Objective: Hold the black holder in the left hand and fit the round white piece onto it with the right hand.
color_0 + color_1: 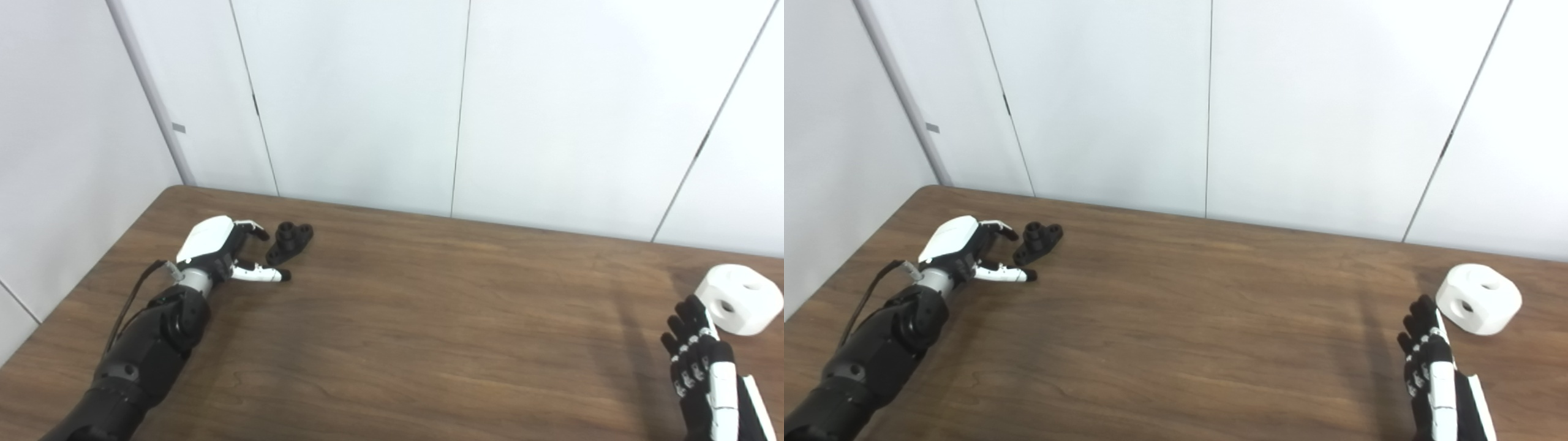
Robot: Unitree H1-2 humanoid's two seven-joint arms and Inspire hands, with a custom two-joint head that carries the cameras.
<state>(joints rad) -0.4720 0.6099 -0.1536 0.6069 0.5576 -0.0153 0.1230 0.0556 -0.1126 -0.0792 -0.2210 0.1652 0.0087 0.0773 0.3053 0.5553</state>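
**Both robot hands empty, parts lying on the worktop**

I see the small black plastic holder [290, 241] lying on the brown wood-grain worktop [416, 318], just off the fingertips of my left robot hand [223, 250]. That robot hand is spread, fingers arched above and thumb stretched out below, so the holder sits just outside the mouth between them; from here I can't say whether a fingertip touches it. It grips nothing.

The round white plastic piece [1478, 298], a chunky block with a hole in its top and another in its side, rests on the worktop just beyond and to the outer side of my right robot hand [1430, 361]. That robot hand is raised with its fingers extended and apart, holding nothing, and its fingertips come close beside the piece; contact I cannot judge.

The two parts lie well apart, at opposite ends of the worktop, each near its own robot hand. Behind the worktop stand plain white wall panels [367, 104].
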